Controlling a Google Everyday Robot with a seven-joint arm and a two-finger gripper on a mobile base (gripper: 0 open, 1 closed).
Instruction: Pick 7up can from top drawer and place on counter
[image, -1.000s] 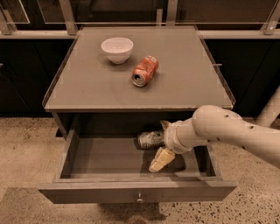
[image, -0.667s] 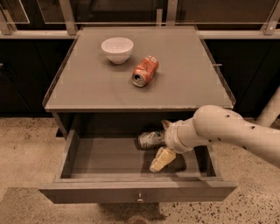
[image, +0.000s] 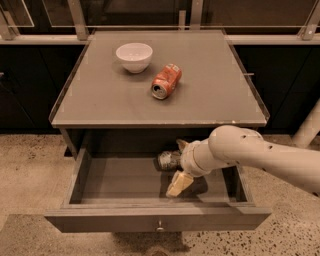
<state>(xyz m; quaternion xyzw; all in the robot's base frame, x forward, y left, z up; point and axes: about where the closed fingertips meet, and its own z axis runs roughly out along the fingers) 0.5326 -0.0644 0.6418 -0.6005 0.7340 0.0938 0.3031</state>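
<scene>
The 7up can (image: 168, 160) lies on its side in the back middle of the open top drawer (image: 120, 181), silvery end facing left; its green body is mostly hidden by my arm. My gripper (image: 175, 168) reaches into the drawer from the right. It is open, with one cream finger (image: 179, 183) in front of the can and the other behind it. The counter (image: 215, 95) lies right above the drawer.
A white bowl (image: 134, 56) stands at the counter's back left. An orange-red can (image: 166, 81) lies on its side near the counter's middle. The drawer front has a small metal knob (image: 160, 228). Dark cabinets flank the unit, and speckled floor lies below.
</scene>
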